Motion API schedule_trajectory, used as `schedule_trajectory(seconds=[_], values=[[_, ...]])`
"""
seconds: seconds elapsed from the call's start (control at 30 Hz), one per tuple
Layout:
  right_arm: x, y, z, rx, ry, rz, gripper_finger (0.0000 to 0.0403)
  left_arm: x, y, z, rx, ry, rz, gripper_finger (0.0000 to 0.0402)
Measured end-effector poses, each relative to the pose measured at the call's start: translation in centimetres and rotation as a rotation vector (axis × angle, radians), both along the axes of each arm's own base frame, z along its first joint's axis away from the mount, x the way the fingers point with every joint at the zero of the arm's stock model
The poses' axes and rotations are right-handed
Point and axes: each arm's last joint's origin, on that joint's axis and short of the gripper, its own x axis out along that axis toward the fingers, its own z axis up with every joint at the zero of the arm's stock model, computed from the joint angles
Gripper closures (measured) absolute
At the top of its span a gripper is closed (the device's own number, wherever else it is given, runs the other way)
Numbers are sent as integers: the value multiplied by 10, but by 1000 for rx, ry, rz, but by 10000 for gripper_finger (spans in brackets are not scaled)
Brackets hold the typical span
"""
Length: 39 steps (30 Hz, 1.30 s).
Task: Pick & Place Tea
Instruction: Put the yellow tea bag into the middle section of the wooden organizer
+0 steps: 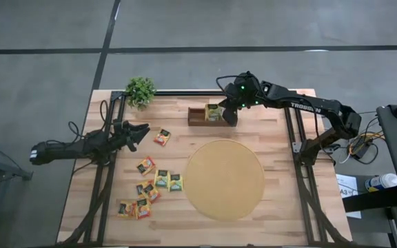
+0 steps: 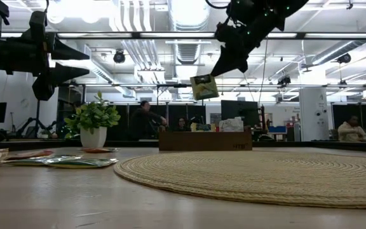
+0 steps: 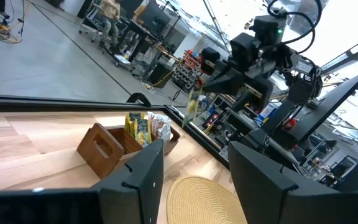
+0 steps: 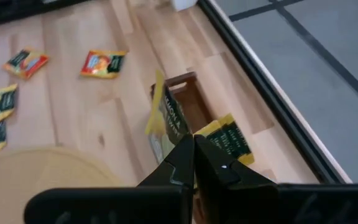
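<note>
Your right gripper (image 4: 193, 144) pinches 1 yellow-green paper tea sachet (image 4: 165, 121) above the brown wooden tray (image 1: 205, 114); releasing off-centre risks missing its slot.

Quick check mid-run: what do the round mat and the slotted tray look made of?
Round mat: looks like woven straw or jute, matte tan; concentric coiled rows show in the low view. Slotted tray: apparently wood, smooth brown finish, with faint grain.
</note>
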Motion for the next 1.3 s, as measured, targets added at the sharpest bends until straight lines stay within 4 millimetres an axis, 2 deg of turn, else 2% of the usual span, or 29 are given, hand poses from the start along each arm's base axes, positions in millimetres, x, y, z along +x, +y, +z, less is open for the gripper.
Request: schedule_trajectory(seconds=[0.23, 0.57, 1.3], values=[[4, -14, -11, 5, -15, -41, 395, 0, 0, 0, 0, 0, 0, 228], [24, -26, -50, 79, 64, -43, 395, 0, 0, 0, 0, 0, 0, 228], [25, -45, -81, 91, 144, -126, 395, 0, 0, 0, 0, 0, 0, 228]])
